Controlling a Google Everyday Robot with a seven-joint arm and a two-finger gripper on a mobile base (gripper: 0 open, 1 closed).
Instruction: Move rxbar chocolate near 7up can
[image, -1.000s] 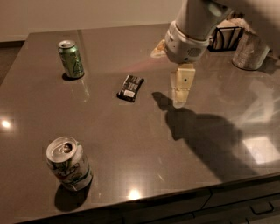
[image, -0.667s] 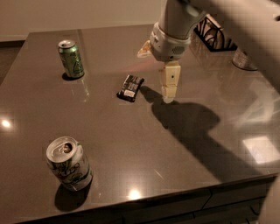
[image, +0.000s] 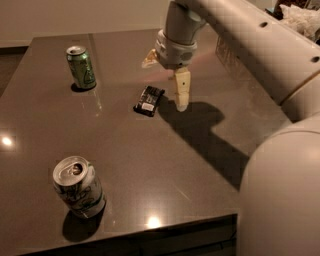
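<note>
The tool (image: 166, 82) is hanging over the middle of the dark brown surface (image: 150, 165), just to the right of the snack bar (image: 149, 100) and not touching it. It is standing open and gripping nothing: one cream finger (image: 181, 91) is pointing straight down toward the surface, while the other is jutting out to the left of the wrist. The snack bar is lying flat with its white label facing up, near the centre of the surface. The pale arm (image: 250, 45) is reaching in from the right and casting a broad shadow across the surface beside the bar. The silver can (image: 79, 187), dented and printed in green, is standing upright near the front left corner, well apart from the bar. A darker green can (image: 81, 67) is standing upright toward the back left, also well apart from the bar.
</note>
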